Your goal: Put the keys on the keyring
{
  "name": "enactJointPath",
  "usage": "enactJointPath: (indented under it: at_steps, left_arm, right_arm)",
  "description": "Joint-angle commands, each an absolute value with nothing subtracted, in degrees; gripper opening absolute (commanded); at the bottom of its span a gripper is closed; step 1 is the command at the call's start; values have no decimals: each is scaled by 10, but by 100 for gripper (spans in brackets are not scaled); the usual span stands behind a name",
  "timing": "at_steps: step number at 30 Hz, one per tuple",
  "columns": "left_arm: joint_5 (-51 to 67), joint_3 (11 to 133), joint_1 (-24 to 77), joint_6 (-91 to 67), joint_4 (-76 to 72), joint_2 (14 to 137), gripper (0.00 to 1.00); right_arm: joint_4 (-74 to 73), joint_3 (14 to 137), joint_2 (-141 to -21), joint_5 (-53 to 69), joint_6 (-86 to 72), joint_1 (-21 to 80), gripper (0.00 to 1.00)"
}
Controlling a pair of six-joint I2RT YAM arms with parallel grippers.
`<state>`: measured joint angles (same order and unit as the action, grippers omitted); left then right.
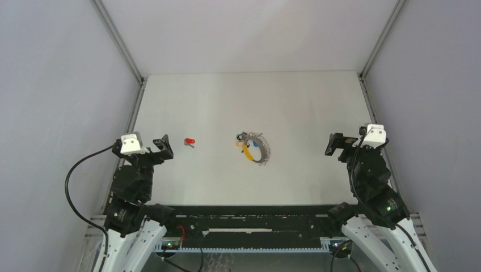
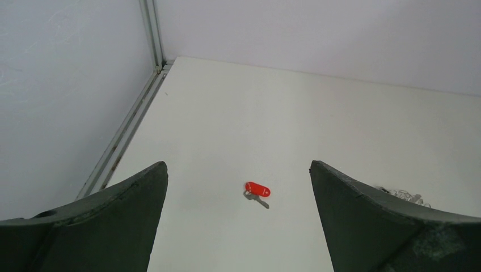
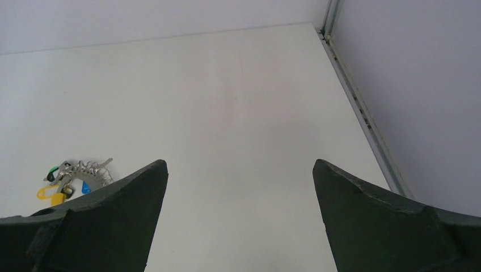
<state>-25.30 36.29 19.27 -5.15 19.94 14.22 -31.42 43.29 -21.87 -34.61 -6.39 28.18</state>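
While the overhead view takes in both arms at once, it leaves the small things as mere specks: the red-headed key [image 1: 190, 141] lies alone on the white bench [image 1: 306, 107], left of centre, and the keyring [image 1: 253, 148] sits as a tangle near the middle, well apart from that key.

From the left wrist the red-headed key comes out far clearer. Its silver blade points to the lower right of the frame, and it is seen in the gap between the left fingers [image 2: 127, 212], which stand wide apart with nothing held. Only a sliver of bead chain [image 2: 405, 195] peeks over the right-hand finger near that frame's right edge.

From the right wrist the tangle shows at lower left, partly cut off by one of the right fingers [image 3: 113, 215], which are likewise spread wide and empty. I can make out a yellow tab [image 3: 50, 195], the blue-headed key [image 3: 85, 188], a green bit [image 3: 53, 170] and loops of the bead chain. Whether the blue-headed key is threaded on or merely lying against the tangle, I cannot tell; the ring itself is too fine to pick out. The red-headed key falls outside that view.
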Motion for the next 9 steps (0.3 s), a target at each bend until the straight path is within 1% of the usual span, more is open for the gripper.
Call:
enactJointPath:
  at_steps: [1,9]
  left_arm:
    - [-237,359,169,-45,189,160,100]
    - [-226,351,154,-50,183,156,100]
  right_arm:
    - [-281,433,-209,-308,-62,247,100]
    - [-269,427,-202,-260,-60,214,100]
